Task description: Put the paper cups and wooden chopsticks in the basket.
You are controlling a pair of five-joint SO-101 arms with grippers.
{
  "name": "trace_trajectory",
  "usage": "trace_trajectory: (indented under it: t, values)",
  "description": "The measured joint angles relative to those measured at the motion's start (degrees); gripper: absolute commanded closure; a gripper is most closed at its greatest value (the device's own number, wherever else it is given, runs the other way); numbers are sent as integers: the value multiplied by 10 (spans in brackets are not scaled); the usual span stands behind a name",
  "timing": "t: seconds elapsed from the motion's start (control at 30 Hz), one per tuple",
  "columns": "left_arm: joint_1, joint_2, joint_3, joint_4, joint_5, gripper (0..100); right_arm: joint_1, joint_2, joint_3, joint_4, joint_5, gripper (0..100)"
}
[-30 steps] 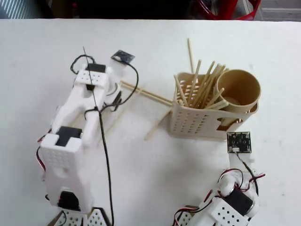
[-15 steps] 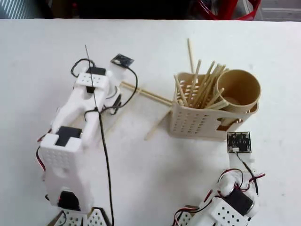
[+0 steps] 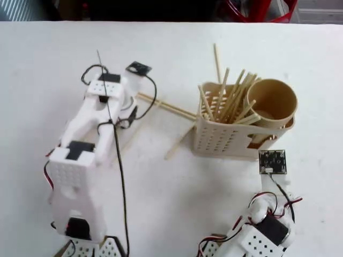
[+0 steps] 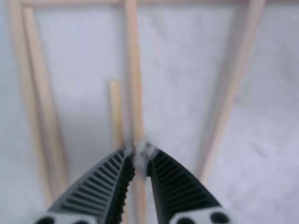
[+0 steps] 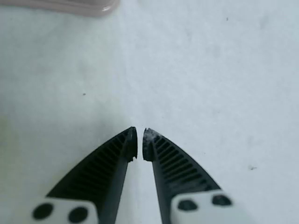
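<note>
Nearest the arm bases, the right arm (image 3: 265, 230) sits low over the white table (image 3: 177, 203), just on the near side of the basket (image 3: 222, 140). The right gripper (image 5: 139, 140) points down at bare tabletop. Its ribbed fingertips (image 5: 126, 144) are drawn almost together, with only a thin slit between them and nothing held.

Farther out on the other side, the left arm (image 3: 86, 144) stretches across the table. The left gripper (image 4: 140, 156) is closed narrowly on a single chopstick (image 4: 132, 70), which runs straight out from between the tips and lies against the table. Beside it lie neighbouring chopsticks (image 4: 231, 93), one on one side and a close pair on the other, with a short end (image 4: 115, 109) just next to the held stick.

Between this arm and the basket, loose chopsticks (image 3: 169, 108) lie flat on the table, and another stick (image 3: 179, 141) rests slanted with its far end at the basket's corner.

The basket stands upright and holds a bundle of chopsticks (image 3: 231, 99) leaning at mixed angles. A paper cup (image 3: 278, 115) stands mouth up in the end of the basket nearer the right arm.

Farthest away, one lone stick (image 3: 216, 60) rises beyond the basket's far rim.
</note>
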Motion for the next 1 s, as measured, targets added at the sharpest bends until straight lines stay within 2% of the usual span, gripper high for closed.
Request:
trace_trajectory:
  t: [0.2,0.33,0.5,0.63,0.73,1.0]
  values:
    - [6,-68,-62,78,0,976,0,0,0,0,0,964]
    - [35,-199,-98,124,18,976,0,0,0,0,0,964]
    - [98,-387,-103,128,46,976,0,0,0,0,0,964]
    - [174,-518,-103,70,69,976,0,0,0,0,0,964]
    - [231,-568,-105,2,87,976,4,0,0,0,0,964]
    - [360,-555,-105,-147,112,976,24,0,0,0,-2,981]
